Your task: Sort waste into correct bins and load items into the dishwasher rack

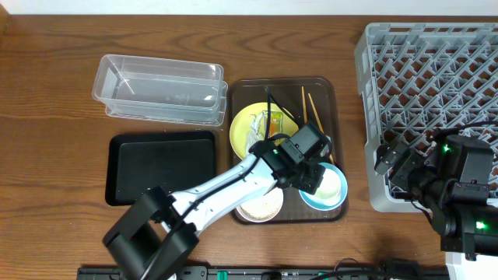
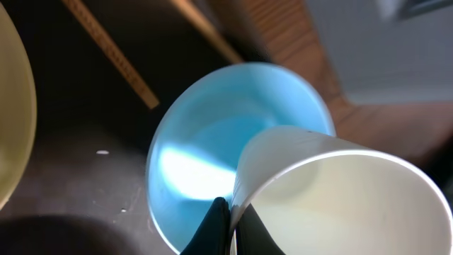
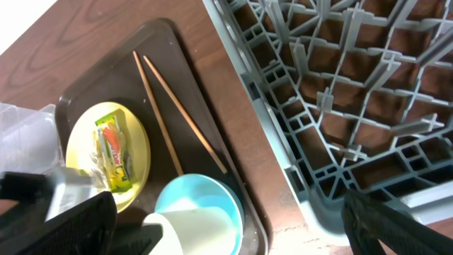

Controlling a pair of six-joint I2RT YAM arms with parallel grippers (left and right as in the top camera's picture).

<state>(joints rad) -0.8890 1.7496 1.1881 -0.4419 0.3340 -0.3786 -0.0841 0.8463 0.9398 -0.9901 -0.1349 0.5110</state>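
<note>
My left gripper (image 1: 315,177) is shut on the rim of a white cup (image 2: 340,198), one finger inside and one outside, and holds it over the blue bowl (image 2: 212,127). Cup (image 1: 325,183) and blue bowl (image 1: 336,201) sit at the front right of the brown tray (image 1: 336,101). A yellow plate (image 1: 253,124) with a snack wrapper (image 3: 111,145) and two chopsticks (image 3: 173,106) lie on the tray. My right gripper (image 3: 226,227) is open and empty, beside the grey dishwasher rack (image 1: 436,101), above its front left corner.
A clear plastic bin (image 1: 159,89) stands at the back left. A black tray (image 1: 159,167) lies in front of it. A cream bowl (image 1: 261,206) sits at the tray's front, under my left arm. The rack (image 3: 340,92) fills the right side.
</note>
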